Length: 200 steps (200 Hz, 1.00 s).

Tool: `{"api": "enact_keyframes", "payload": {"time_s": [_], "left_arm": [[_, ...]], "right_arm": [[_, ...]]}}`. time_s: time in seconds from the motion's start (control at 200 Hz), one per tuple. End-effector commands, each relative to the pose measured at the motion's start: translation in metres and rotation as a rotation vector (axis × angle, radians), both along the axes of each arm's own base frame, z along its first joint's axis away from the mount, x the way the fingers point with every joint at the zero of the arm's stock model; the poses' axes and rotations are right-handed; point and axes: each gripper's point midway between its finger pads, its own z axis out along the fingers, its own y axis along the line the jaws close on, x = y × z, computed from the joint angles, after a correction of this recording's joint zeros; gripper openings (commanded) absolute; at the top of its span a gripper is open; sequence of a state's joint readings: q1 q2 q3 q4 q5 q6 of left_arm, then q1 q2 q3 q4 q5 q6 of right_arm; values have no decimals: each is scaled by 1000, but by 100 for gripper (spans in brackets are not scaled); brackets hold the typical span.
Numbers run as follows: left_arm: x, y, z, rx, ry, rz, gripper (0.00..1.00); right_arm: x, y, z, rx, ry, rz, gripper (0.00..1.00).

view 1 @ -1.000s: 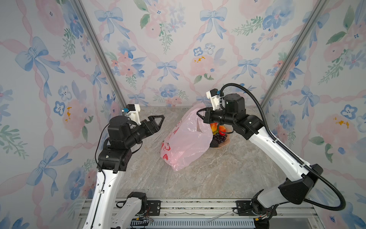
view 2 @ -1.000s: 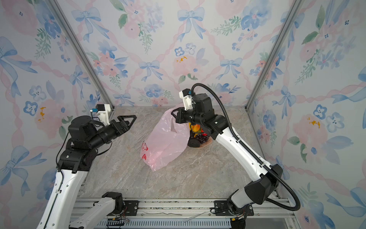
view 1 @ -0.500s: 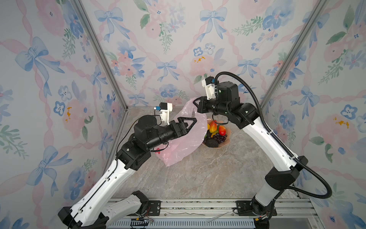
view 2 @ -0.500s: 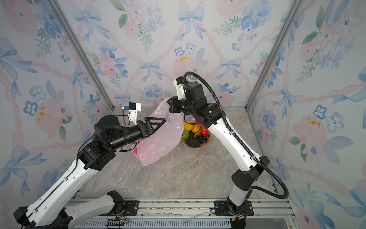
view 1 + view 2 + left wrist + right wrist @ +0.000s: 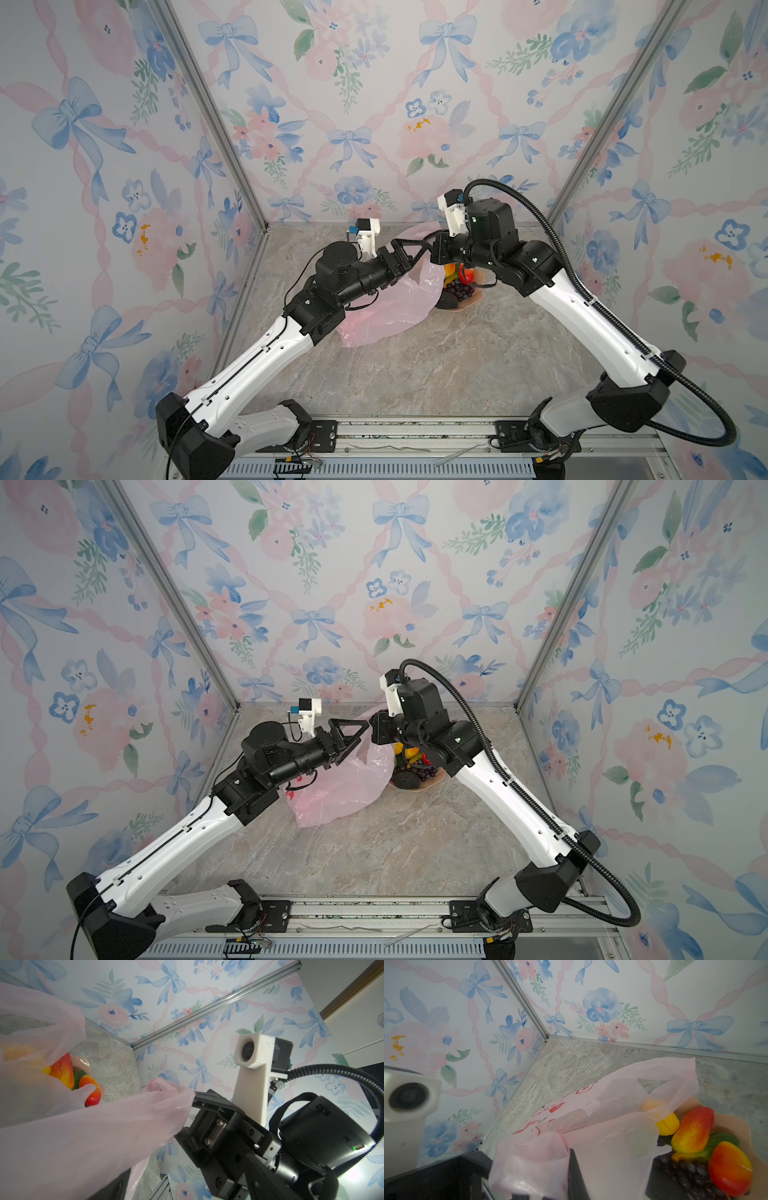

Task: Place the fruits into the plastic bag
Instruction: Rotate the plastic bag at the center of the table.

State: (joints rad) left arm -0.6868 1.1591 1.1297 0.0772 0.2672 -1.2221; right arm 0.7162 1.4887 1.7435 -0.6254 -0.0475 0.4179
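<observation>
Two robot arms meet over a grey marbled table (image 5: 415,365) enclosed by bow-and-flower wallpaper (image 5: 374,104).
A thin translucent pink plastic bag (image 5: 390,307) drapes just beside the peach scalloped dish (image 5: 473,298) of toy fruits (image 5: 457,282). The left gripper (image 5: 424,249) is released. The left wrist view shows the right gripper (image 5: 192,1103) clenched on the bag's bunched edge.

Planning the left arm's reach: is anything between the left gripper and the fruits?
Yes. The plastic bag, pinched up by the right gripper, hangs between the left gripper and the fruits in the dish.
</observation>
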Motion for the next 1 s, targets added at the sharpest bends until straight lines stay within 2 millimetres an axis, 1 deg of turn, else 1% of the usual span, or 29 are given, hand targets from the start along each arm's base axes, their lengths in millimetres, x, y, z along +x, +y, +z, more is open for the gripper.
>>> {"api": "enact_keyframes", "payload": {"time_s": [0.0,0.11,0.21,0.29,0.385,0.49,0.53,0.545,0.59,0.6,0.645,0.8,0.92,0.955,0.995], "left_arm": [[4,9,-2,-48,0,62,87],[9,13,-15,-60,22,103,88],[11,4,-21,-80,50,74,88],[12,1,-22,-86,57,72,88],[14,3,-19,-95,49,92,88],[16,2,-17,-96,46,92,89],[17,0,-18,-94,49,85,88],[17,-1,-18,-93,49,83,88],[17,-3,-19,-92,53,75,87],[17,-3,-19,-92,53,75,87],[17,-5,-20,-90,55,69,86],[17,-5,-24,-88,60,67,81],[17,-2,-24,-87,54,78,79],[17,-2,-23,-87,52,78,78],[17,-1,-24,-86,52,80,74]], "right_arm": [[-6,-3,5,33,-5,-5,0],[-13,0,3,73,15,22,0],[-19,4,-1,111,43,53,0],[-24,4,-5,135,67,68,0],[-31,6,-7,179,93,105,2],[-40,12,-7,230,121,162,8],[-44,15,-7,249,130,189,13],[-46,17,-7,256,136,203,16],[-49,19,-6,272,139,223,20],[-52,21,-6,284,146,240,24],[-55,25,-6,303,155,267,29],[-62,33,-9,364,208,310,34],[-67,41,-7,411,224,357,37],[-69,42,-8,420,230,366,39],[-70,43,-8,422,232,373,40]]}}
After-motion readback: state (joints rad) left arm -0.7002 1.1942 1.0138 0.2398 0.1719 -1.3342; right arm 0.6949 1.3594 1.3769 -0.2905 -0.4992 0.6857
